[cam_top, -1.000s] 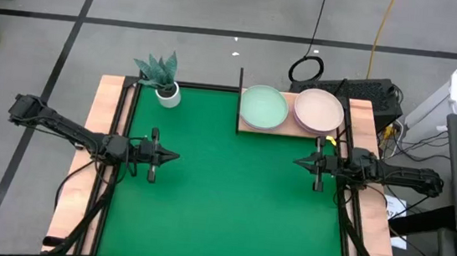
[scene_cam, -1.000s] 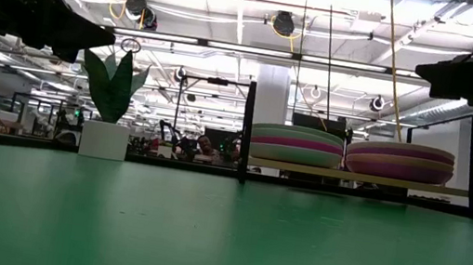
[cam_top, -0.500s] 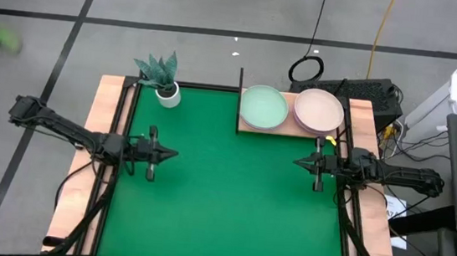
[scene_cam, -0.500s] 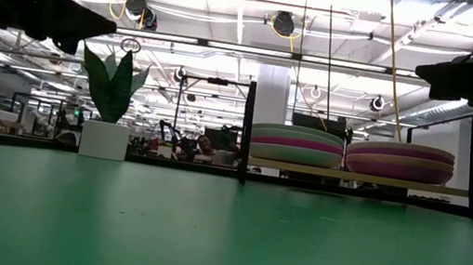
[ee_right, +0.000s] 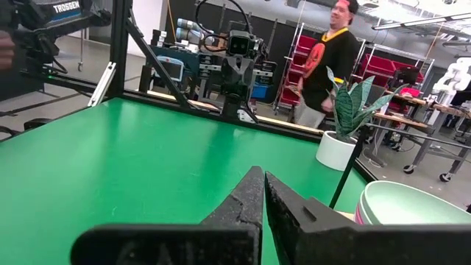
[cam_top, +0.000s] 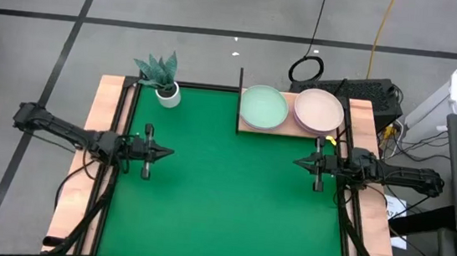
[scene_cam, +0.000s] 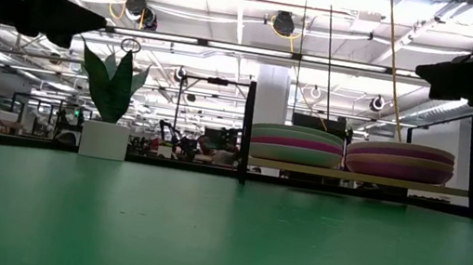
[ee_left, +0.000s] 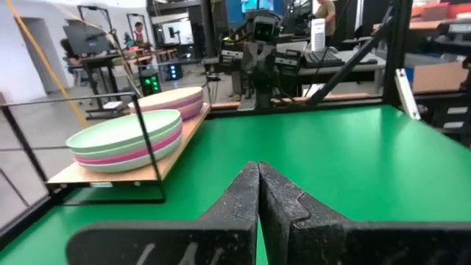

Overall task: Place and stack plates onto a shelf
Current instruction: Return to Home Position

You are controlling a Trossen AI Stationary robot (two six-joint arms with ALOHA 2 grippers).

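Hovering above the left side of the green mat (cam_top: 221,203), the left gripper (cam_top: 167,151) points toward the middle of the table, and its two dark fingers (ee_left: 246,195) are pressed together with nothing between them. Opposite it, above the mat's right edge, the right gripper (cam_top: 297,161) faces inward, its fingers (ee_right: 243,195) likewise closed on nothing. Both grippers are well apart from the shelf (cam_top: 287,131), a light wooden board at the far right corner of the mat, raised a little above it on a black frame. All the plates in view sit on this board in two stacks, side by side. The mint-topped stack (cam_top: 263,106) is on the board's left half and shows a pink band under its top plate in the low view. The beige-pink-topped stack (cam_top: 319,109) is on the right half, with purple layers beneath. A small white plant pot (cam_top: 168,94) stands at the far left corner.
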